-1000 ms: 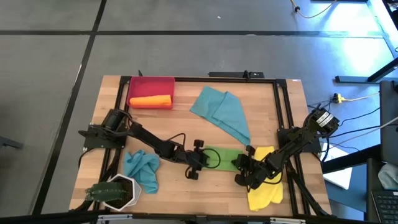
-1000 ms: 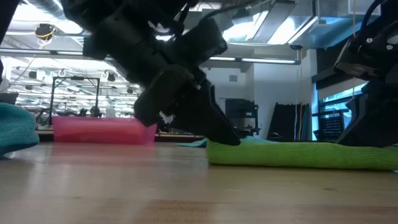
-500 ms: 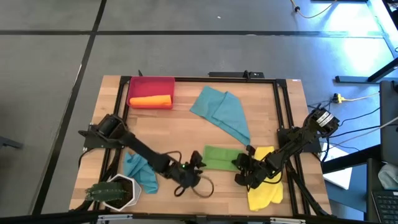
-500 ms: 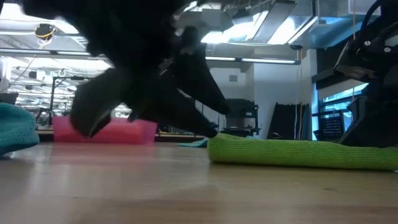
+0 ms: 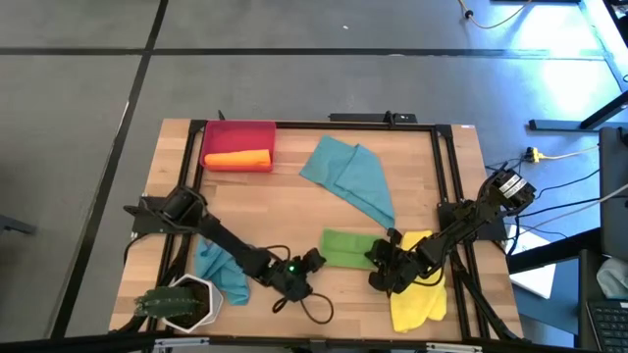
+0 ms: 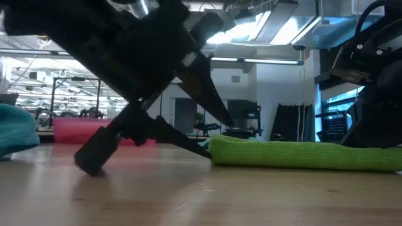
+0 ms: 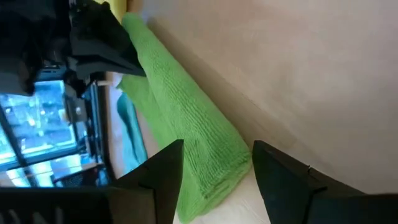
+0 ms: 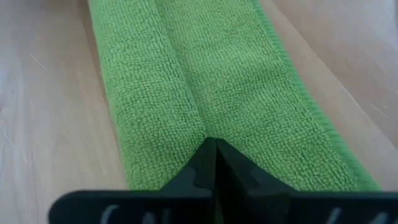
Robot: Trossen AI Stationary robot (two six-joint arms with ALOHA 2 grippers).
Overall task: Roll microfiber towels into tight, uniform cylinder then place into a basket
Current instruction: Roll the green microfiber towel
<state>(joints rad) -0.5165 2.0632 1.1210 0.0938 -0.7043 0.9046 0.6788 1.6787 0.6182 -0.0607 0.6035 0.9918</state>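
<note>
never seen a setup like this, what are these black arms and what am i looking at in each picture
These are two robot arms at a wooden table, each ending in a two-finger gripper. One camera looks straight down, one sits at table height, and one rides on each wrist.

On the table lie a folded green towel, a spread teal towel, a bunched teal towel, a yellow towel and a white plant pot. The red basket already holds a rolled orange towel.

The left gripper is open at one end of the green towel. The right gripper is shut, pinching the fold at the other end.
</note>
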